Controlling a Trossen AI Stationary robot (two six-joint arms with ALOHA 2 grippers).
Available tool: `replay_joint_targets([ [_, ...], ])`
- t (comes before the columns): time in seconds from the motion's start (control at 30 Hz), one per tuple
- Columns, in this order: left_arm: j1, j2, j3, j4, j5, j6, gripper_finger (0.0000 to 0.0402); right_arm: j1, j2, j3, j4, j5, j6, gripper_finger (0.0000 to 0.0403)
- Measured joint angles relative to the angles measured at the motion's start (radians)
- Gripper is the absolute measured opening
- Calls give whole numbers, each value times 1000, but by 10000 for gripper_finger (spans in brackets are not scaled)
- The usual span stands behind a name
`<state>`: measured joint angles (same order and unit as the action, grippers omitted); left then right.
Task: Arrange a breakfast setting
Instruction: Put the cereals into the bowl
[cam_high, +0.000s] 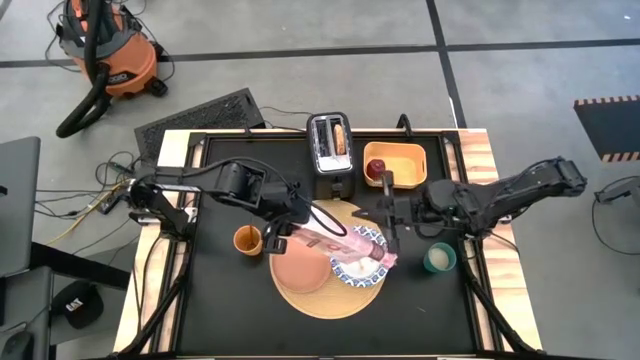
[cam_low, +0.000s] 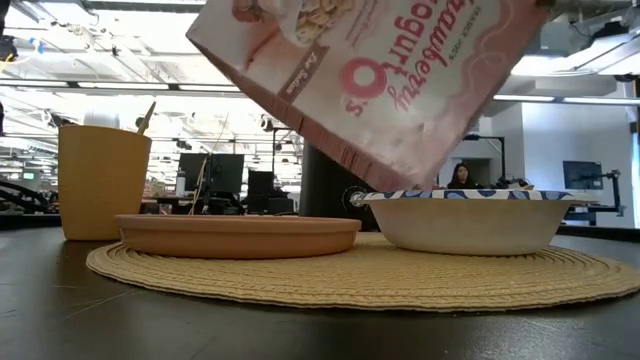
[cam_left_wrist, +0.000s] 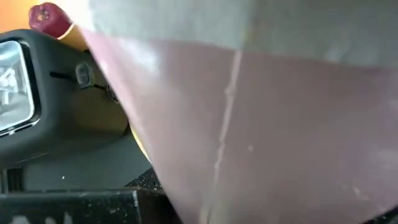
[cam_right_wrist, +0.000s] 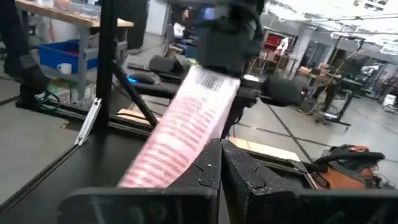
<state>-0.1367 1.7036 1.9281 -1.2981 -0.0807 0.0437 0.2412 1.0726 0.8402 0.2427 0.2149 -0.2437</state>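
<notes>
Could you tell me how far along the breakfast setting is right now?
Done: the salmon-pink plate and blue-and-white patterned dish sit on the large round woven straw placemat. In hand: the left gripper tilts a pink cereal bag over the dish; the right gripper is at the bag's far end. Left: the round toasted bread is in the black toaster, the small red apple in the yellow rectangular tray.
</notes>
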Motion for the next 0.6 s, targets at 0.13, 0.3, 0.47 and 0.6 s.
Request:
replay_joint_targets([
  [0.13,1,16,21,-34,-7,-22,119,47,-85,1,-191,103,48,25],
  [0.3,6,60,116,-76,-17,-32,119,103,-149,0,-482,242,232,30],
  [0.47,10,130,201,-119,-14,-10,119,155,-164,1,-659,363,377,32],
  [0.6,4,171,219,-122,-135,-39,119,188,-170,0,-740,431,440,27],
])
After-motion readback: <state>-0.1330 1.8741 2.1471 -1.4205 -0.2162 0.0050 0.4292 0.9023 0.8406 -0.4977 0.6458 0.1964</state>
